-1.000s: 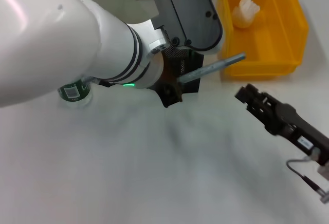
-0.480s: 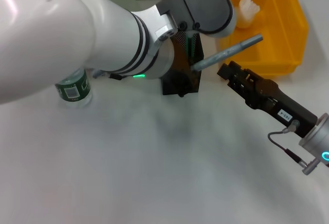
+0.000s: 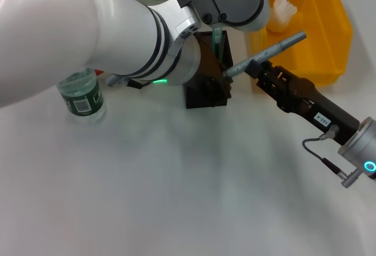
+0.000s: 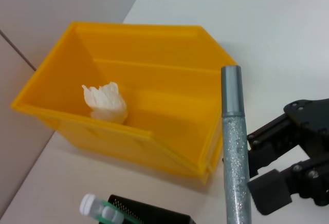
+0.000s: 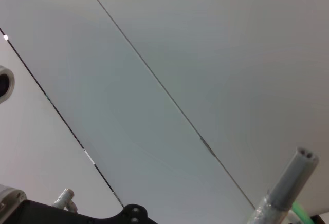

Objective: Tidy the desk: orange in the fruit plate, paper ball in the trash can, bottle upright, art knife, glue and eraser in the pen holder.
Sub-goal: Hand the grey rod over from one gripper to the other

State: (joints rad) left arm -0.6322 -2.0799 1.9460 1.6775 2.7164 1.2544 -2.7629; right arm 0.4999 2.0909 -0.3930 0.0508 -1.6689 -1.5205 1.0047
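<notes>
A grey glittery stick (image 3: pixel 276 46), glue or art knife, slants up out of my left gripper (image 3: pixel 218 83), which is shut on its lower end just in front of the black mesh pen holder (image 3: pixel 205 94). My left arm hides most of that gripper. A green-and-white item (image 3: pixel 217 36) stands in the holder. My right gripper (image 3: pixel 258 71) is open at the stick's middle; the left wrist view shows the right gripper (image 4: pixel 259 165) just beside the stick (image 4: pixel 234 147). The bottle (image 3: pixel 82 94) stands upright at the left. The paper ball (image 3: pixel 282 9) lies in the yellow trash can (image 3: pixel 341 27). Orange, fruit plate and eraser are out of view.
My bulky white left arm (image 3: pixel 88 27) fills the upper left of the head view and hides the desk behind it. The yellow trash can (image 4: pixel 154 100) stands to the right of the pen holder (image 4: pixel 149 216). White desk surface stretches across the front.
My right gripper has moved up and left from the right side until its tip reaches the stick. My left arm has raised the stick a little toward the trash can.
</notes>
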